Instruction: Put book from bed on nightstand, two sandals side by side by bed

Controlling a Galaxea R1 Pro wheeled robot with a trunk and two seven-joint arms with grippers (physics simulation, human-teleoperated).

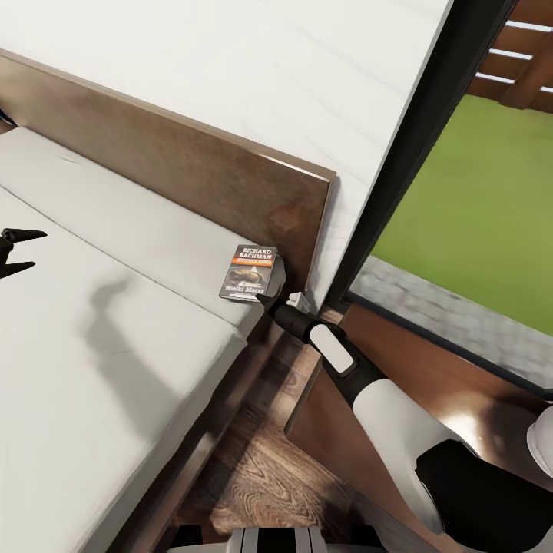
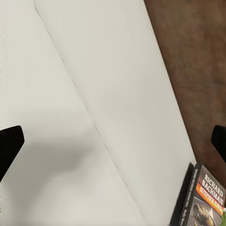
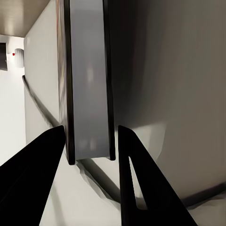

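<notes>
A: Closing on the book (image 1: 248, 271) now — we have it lying flat on the bed (image 1: 92, 369), at the mattress corner close to the headboard (image 1: 192, 165). Right gripper (image 1: 270, 298) sits at its lower edge.

B: Wrist view agrees. We see the book's edge (image 3: 89, 94) between the two fingers (image 3: 33, 179), one either side, the gap narrow. We can't tell whether the pads are touching it yet.

A: Left gripper (image 1: 15, 252)?

B: Fingers spread wide over bare mattress, holding nothing, well apart from the book.

A: So, our judgement: keep the book centred between the fingers and push a little deeper before squeezing. A thin paperback gripped only at its rim may pivot or slip.

B: Then lift straight up off the mattress before we swing toward the nightstand (image 1: 430, 399), just beside the bed under the right arm. We should clear the frame edge first. Sandals aren't seen here; they come later.
</notes>
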